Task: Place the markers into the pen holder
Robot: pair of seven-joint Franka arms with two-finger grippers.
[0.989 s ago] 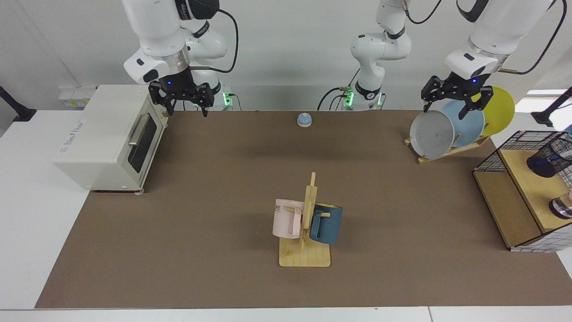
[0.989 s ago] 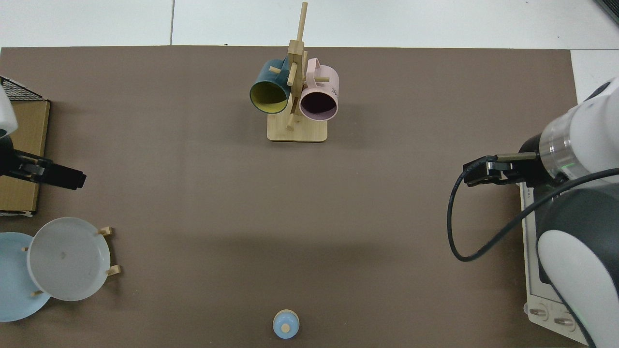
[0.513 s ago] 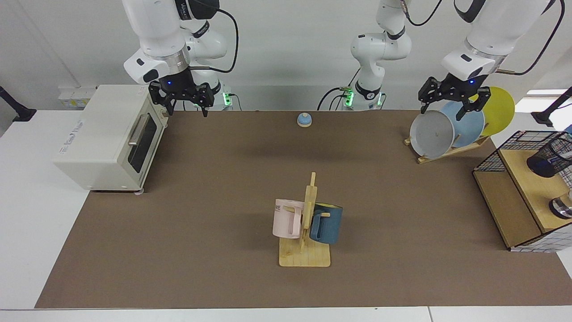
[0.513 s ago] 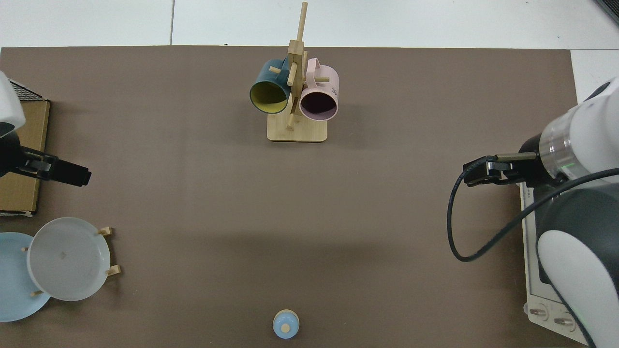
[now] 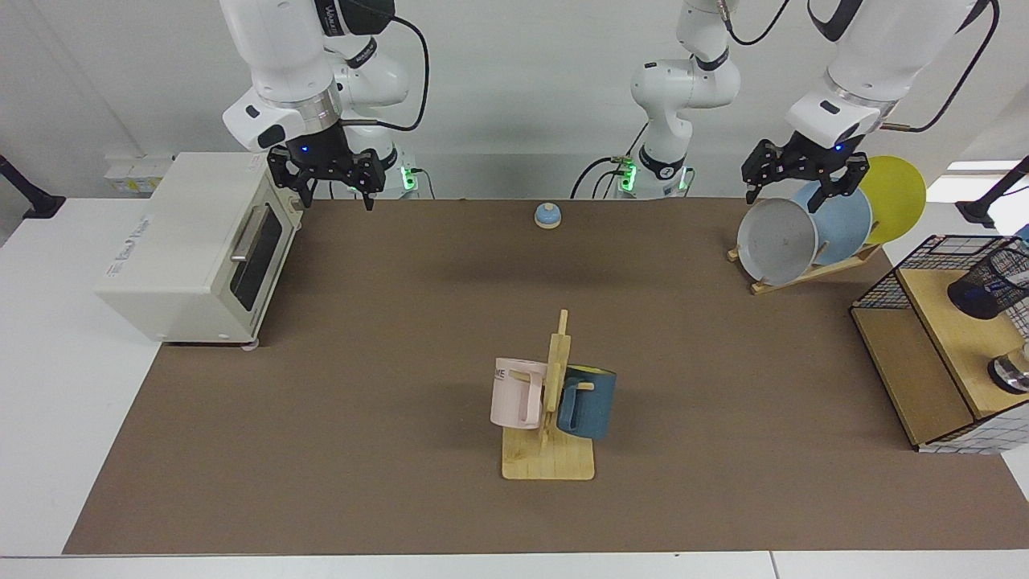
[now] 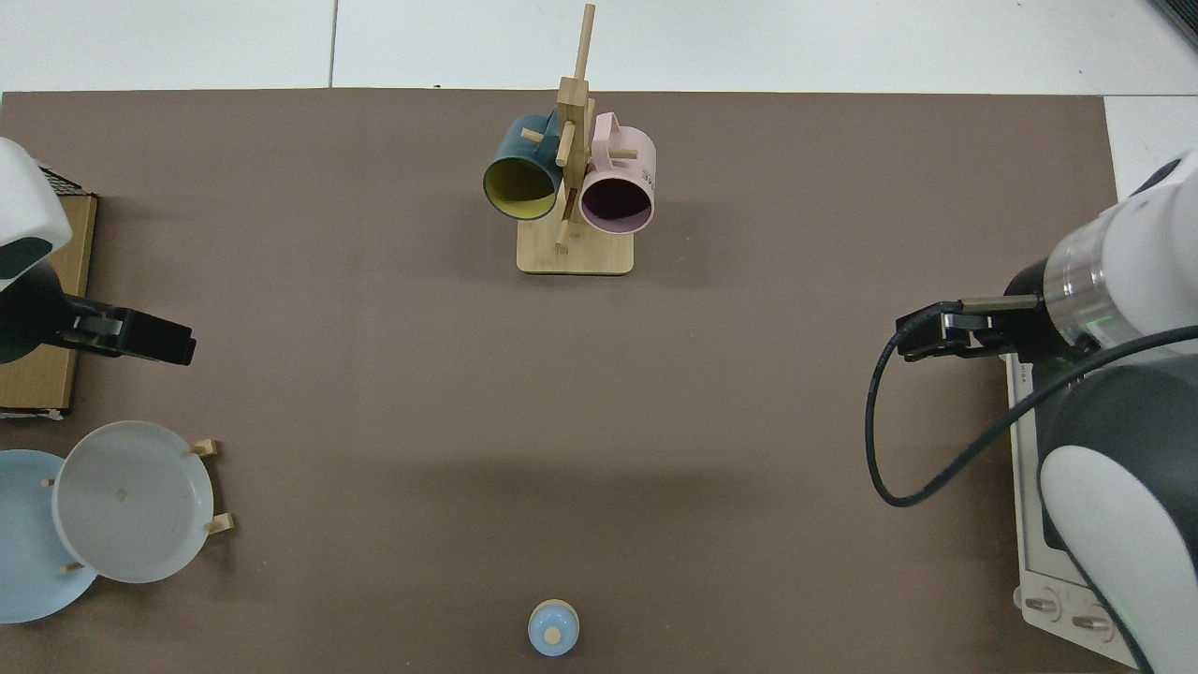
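No marker shows anywhere; the pen holder (image 5: 987, 284) stands upright on the wooden shelf, nearer the left hand (image 5: 796, 182), open and empty above the plates. The right hand (image 5: 330, 182) waits open by the toaster oven

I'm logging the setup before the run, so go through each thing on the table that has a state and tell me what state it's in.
Left gripper: open, empty, above the plate rack.
Right gripper: open, empty, beside the toaster oven, waiting.
Toaster oven: door closed.
Pen holder: upright on the shelf, no marker visible.
Pink mug: hanging on the mug tree.
Blue mug: hanging on the mug tree.
Plates: standing on edge in the rack.
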